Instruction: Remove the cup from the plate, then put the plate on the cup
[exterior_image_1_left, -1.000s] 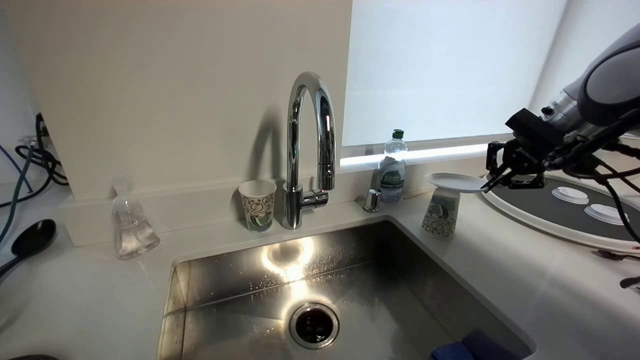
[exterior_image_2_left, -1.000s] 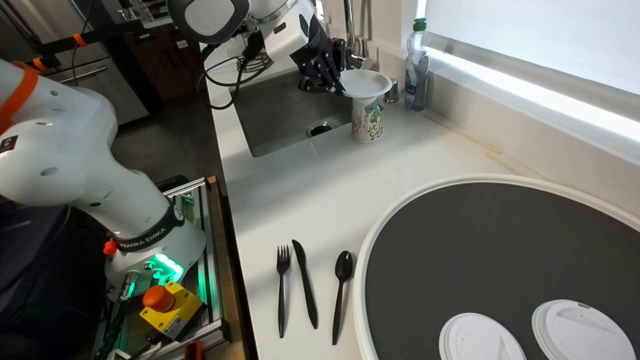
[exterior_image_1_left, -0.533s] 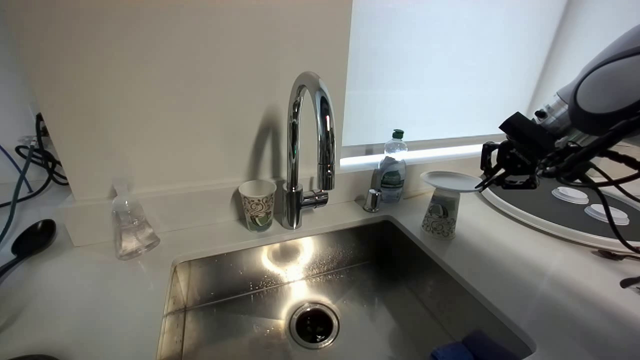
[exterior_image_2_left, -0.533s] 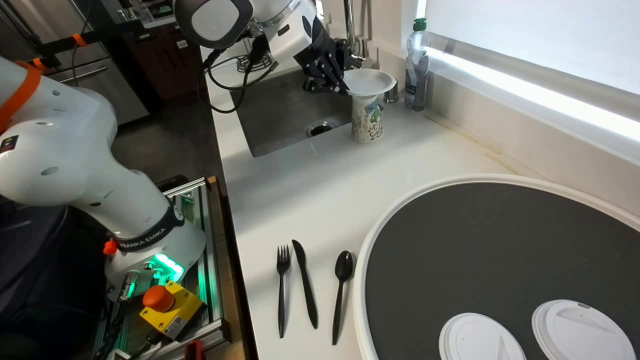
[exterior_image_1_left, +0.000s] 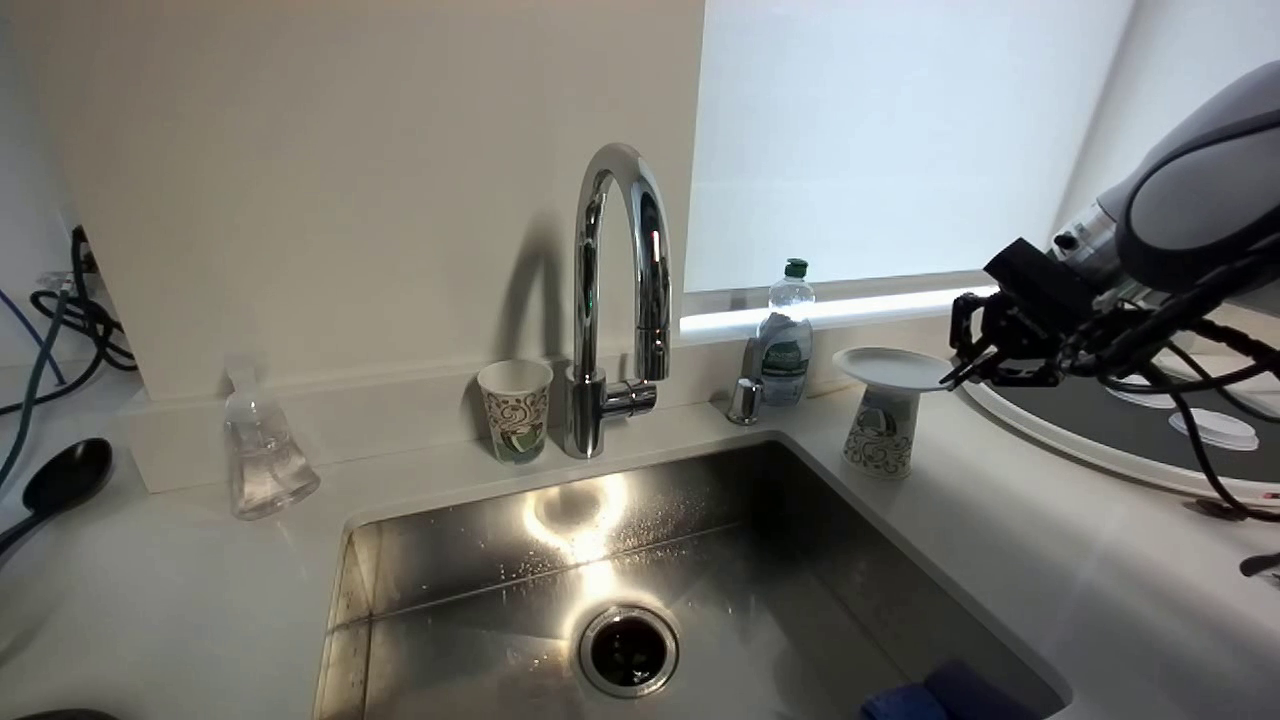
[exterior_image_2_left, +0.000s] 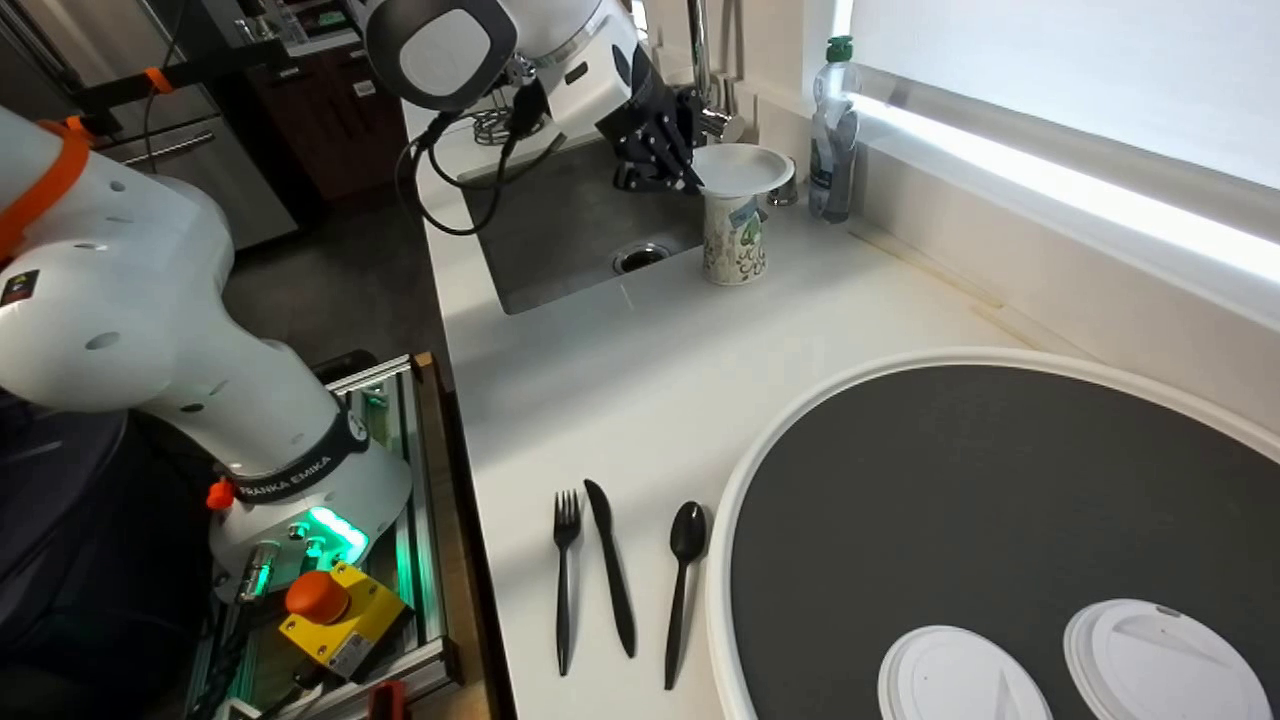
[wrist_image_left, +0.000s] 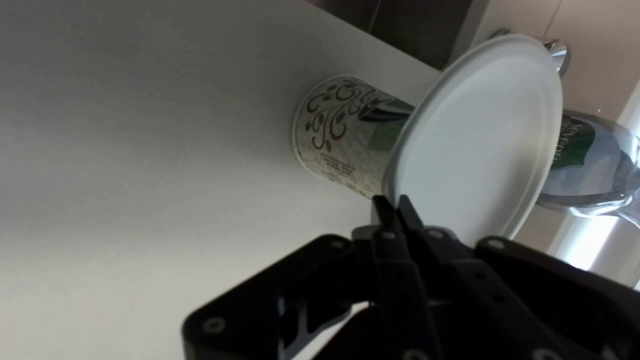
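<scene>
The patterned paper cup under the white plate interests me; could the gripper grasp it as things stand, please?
Probably not yet: the gripper looks shut on the rim of the white plate, which hides the top of the patterned paper cup. Once freed, it may reach the cup's unobstructed side.

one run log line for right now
gripper: shut on rim of plate | plate: over cup, contact unclear | cup: patterned, upside down on counter beside sink | release: not yet
</scene>
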